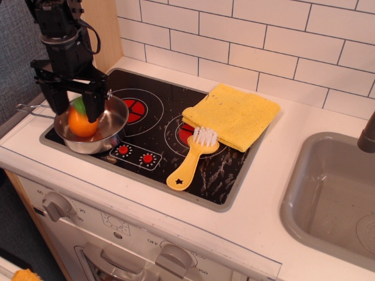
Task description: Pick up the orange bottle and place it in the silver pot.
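The bottle [81, 122] is seen inside the pot [111, 120], at its left part, with the green cap toward the back. The hand [75, 110] is placed directly over it, one finger at each side of the orange body. The fingers seem a little apart from the bottle, so it may be already released, but this cannot be told surely, because the fingers hide the contact points and the picture is not sharp there. Whether the bottle rests on the pot bottom or is a little above it is also not clear.

The step in hand is judged to be the release and the retreat. For doing it well, the fingers should be opened fully before any lifting, so that the bottle is not dragged up or tipped over the rim. The hand should then be raised straight up, not sideways, because the left finger is just beside the pot wall and near the wire handle [32, 108]; a side move could push the light pot on the smooth stove [158, 137]. The bottle is round, so it may roll a little toward the middle when it is let go; this is no problem, as the wall will keep it inside.
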You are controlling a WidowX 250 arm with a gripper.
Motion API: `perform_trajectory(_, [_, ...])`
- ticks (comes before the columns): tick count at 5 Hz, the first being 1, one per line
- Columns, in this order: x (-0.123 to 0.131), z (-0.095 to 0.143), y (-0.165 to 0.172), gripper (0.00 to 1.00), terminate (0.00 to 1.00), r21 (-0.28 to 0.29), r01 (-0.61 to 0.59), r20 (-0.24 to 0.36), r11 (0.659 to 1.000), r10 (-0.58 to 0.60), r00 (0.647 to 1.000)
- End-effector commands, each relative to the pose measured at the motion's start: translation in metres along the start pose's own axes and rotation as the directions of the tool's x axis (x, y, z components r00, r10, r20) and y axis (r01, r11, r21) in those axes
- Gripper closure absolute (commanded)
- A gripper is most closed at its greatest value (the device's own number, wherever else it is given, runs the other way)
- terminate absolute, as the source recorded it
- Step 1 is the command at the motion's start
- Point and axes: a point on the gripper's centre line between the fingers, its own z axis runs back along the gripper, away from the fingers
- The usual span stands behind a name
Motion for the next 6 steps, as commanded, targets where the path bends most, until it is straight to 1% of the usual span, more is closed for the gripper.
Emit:
perform_trajectory(1, [-0.005,0.045,-0.018,0.00,0.00,-0.015,0.026,0.111,1.000,-0.024,0.993])
perform_trajectory(2, [-0.004,0.063,-0.026,0.00,0.00,-0.041,0.034,0.150,0.999,-0.027,0.988])
perform_trajectory(3, [-0.001,0.064,-0.030,0.00,0.00,-0.045,0.041,0.149,0.998,-0.034,0.988])
perform_trajectory(4, [0.003,0.059,-0.030,0.00,0.00,-0.021,0.086,0.139,0.996,-0.082,0.987])
perform_trajectory(5, [0.003,0.059,-0.030,0.00,0.00,-0.021,0.086,0.139,0.996,-0.082,0.987])
perform_trajectory(6, [0.003,0.059,-0.030,0.00,1.00,-0.021,0.086,0.139,0.996,-0.082,0.987])
